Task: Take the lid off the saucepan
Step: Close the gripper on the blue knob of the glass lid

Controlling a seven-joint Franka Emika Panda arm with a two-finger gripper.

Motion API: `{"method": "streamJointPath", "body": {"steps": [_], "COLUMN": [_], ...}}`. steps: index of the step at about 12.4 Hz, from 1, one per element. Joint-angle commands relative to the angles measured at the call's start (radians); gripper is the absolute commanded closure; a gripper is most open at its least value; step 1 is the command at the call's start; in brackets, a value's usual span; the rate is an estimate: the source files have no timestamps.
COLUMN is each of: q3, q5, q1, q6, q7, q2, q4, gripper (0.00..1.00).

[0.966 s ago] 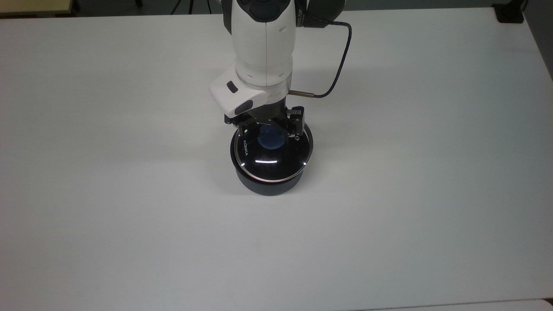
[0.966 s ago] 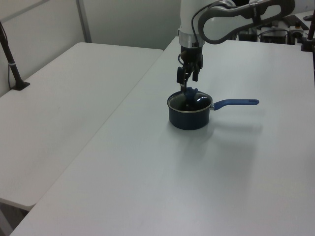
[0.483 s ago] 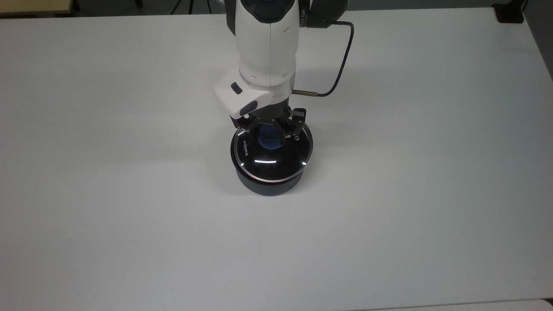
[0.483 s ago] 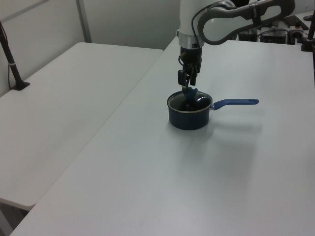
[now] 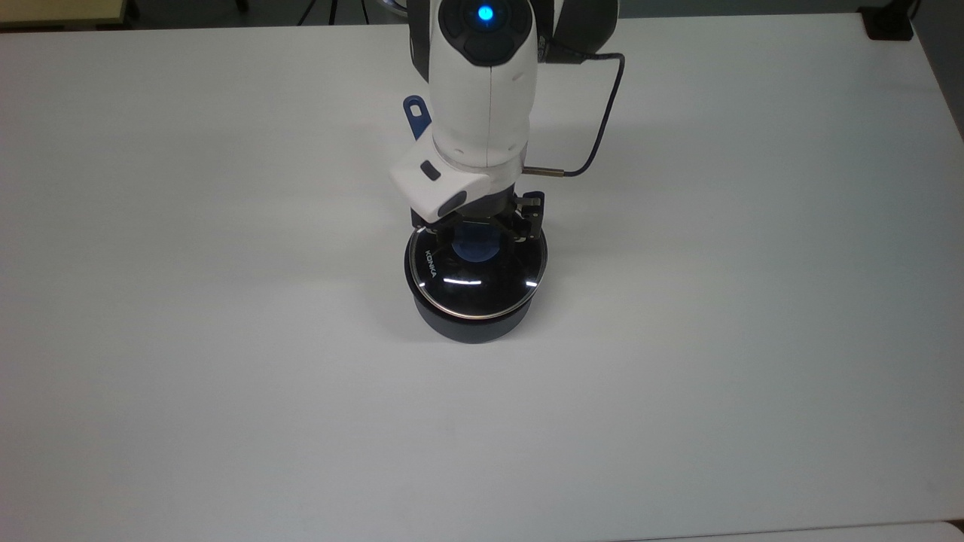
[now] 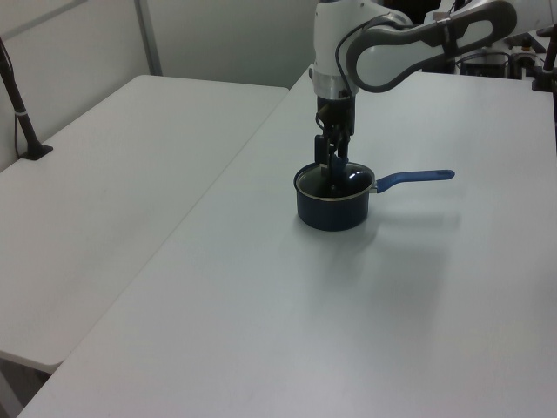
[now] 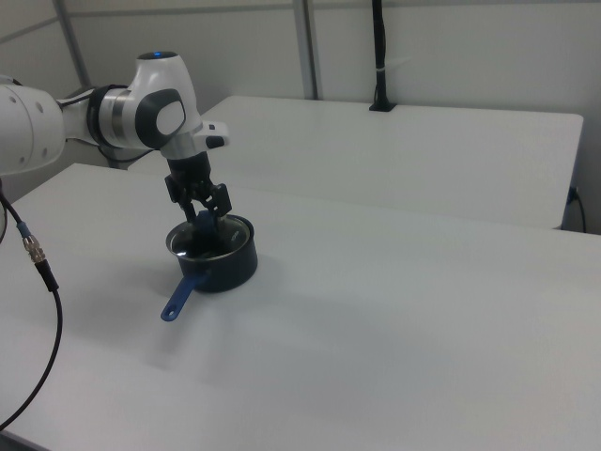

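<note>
Gripper (image 5: 477,235) sits down around the knob (image 5: 474,249), fingers just starting to close on it. Lid (image 5: 476,280) rests on the pan (image 6: 331,209), ready for lifting.

Saucepan (image 5: 467,320) on table (image 5: 226,376), mid-table in top view. Lid (image 5: 477,282) sits on saucepan. Gripper (image 5: 476,226) directly above lid's knob (image 5: 474,248). Saucepan's handle (image 6: 416,178) runs to the left view's right.

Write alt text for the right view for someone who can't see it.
A white robot arm's gripper reaches down onto the blue knob of the lid on a dark saucepan, whose blue handle points toward the camera. They stand on a white table.
</note>
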Motion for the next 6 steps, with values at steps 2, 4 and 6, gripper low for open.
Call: {"method": "streamJointPath", "body": {"steps": [2, 4, 6], "q3": [-0.007, -0.007, -0.008], "q5": [0.008, 0.008, 0.008], "q1": [0.01, 0.01, 0.008], "q6": [0.0, -0.016, -0.05], "q7": [-0.063, -0.082, -0.085], "q2": [-0.005, -0.019, -0.045], "q4": [-0.002, 0.001, 0.004], "gripper": [0.48, 0.58, 0.58]}}
